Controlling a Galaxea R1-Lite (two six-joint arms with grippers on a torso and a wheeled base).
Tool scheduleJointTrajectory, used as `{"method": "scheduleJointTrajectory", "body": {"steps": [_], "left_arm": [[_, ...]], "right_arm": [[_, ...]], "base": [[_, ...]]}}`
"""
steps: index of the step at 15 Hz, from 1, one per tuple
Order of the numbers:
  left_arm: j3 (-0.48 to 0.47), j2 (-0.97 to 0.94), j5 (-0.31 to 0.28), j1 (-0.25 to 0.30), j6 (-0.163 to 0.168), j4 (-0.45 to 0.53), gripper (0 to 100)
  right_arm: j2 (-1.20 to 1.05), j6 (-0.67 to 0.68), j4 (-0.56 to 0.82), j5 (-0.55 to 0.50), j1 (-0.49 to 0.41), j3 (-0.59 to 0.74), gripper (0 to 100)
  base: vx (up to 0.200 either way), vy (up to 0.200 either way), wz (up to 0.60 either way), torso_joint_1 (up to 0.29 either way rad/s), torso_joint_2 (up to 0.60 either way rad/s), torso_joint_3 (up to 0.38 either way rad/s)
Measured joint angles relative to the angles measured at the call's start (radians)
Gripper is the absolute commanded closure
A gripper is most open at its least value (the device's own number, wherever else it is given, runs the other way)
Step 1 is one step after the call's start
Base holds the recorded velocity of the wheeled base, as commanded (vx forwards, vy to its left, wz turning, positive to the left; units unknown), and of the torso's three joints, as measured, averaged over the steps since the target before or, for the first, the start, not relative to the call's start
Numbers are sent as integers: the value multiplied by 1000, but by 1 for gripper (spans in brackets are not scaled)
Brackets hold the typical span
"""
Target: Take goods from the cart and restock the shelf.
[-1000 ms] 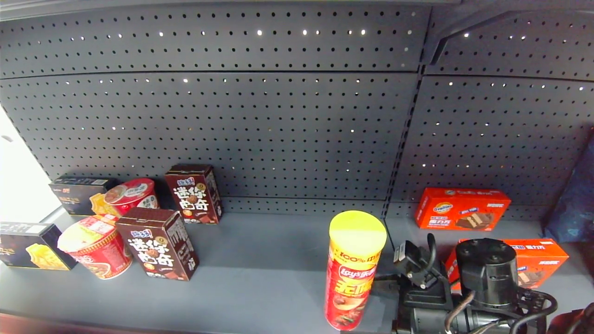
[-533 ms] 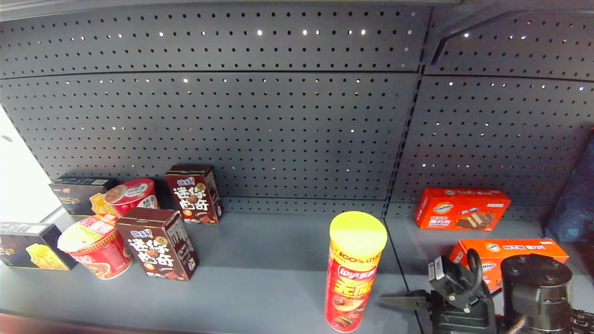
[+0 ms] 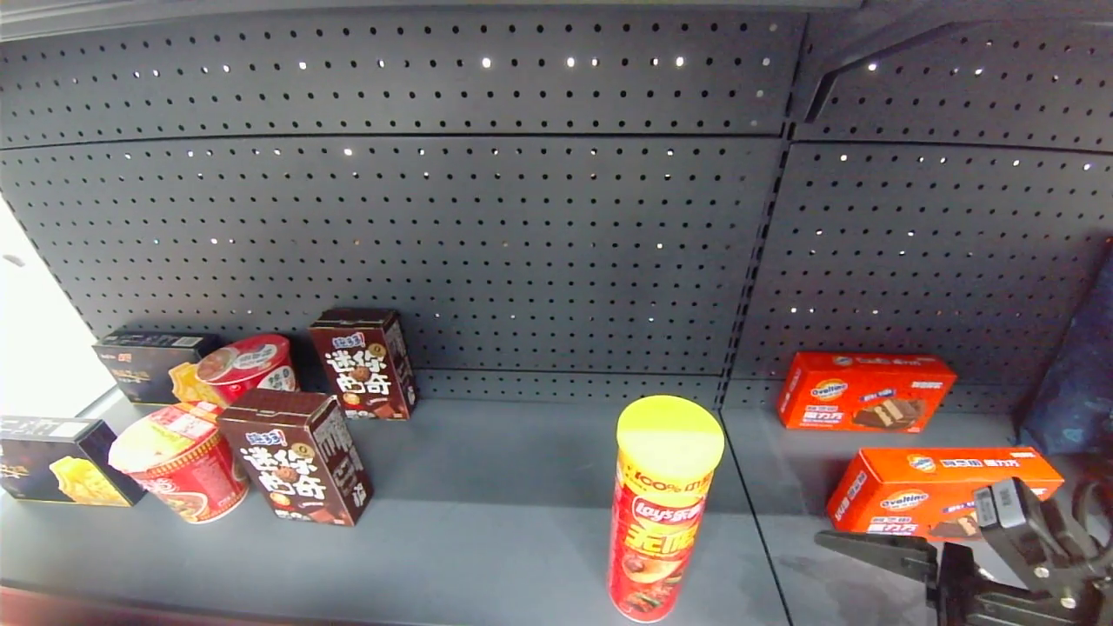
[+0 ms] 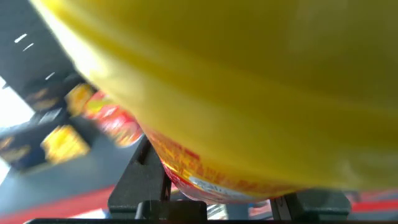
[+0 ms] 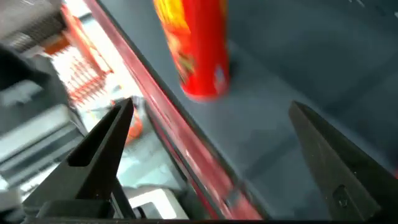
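A tall red chips can [image 3: 665, 509] with a yellow lid stands upright near the front of the grey shelf [image 3: 513, 496]. My right gripper [image 3: 874, 552] is open and holds nothing. It hangs low at the shelf's front right, well clear of that can. In the right wrist view its two dark fingers [image 5: 102, 155] spread wide, with the can [image 5: 196, 50] beyond them. In the left wrist view a second yellow-lidded red can [image 4: 236, 93] lies very close, held between the fingers of my left gripper [image 4: 217, 199].
Two brown boxes [image 3: 300, 456], two red noodle cups [image 3: 183, 465] and black boxes [image 3: 52, 456] crowd the shelf's left. Two orange boxes [image 3: 943, 487] lie at the right, just behind my right gripper. The pegboard back wall [image 3: 522, 243] rises behind. The red shelf edge [image 5: 186, 162] runs below.
My right arm has pulled away from the standing chips can, moving right and up toward the shelf's front edge. The can stays upright where it was.
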Motion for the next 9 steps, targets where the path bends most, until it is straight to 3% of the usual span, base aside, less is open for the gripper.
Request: {"method": "scheduleJointTrajectory", "body": {"steps": [3,5,7,9], "left_arm": [[-126,154,-164,-1,-2,7,100],[-190,268,-249,-2,-23,-5,100],[-222,391,-323,-2,-44,-59,100],[-226,496,-412,-22,-44,-130,100]], "right_arm": [[-133,-21,150,-137,-5,-5,0],[-221,-23,256,-214,29,-32,0],[-320,-24,349,-329,63,-49,0],[-409,-24,484,-470,76,-56,0]], "base": [[0,0,0,0,0,0],[0,0,0,0,0,0],[0,0,0,0,0,0],[0,0,0,0,0,0]]}}
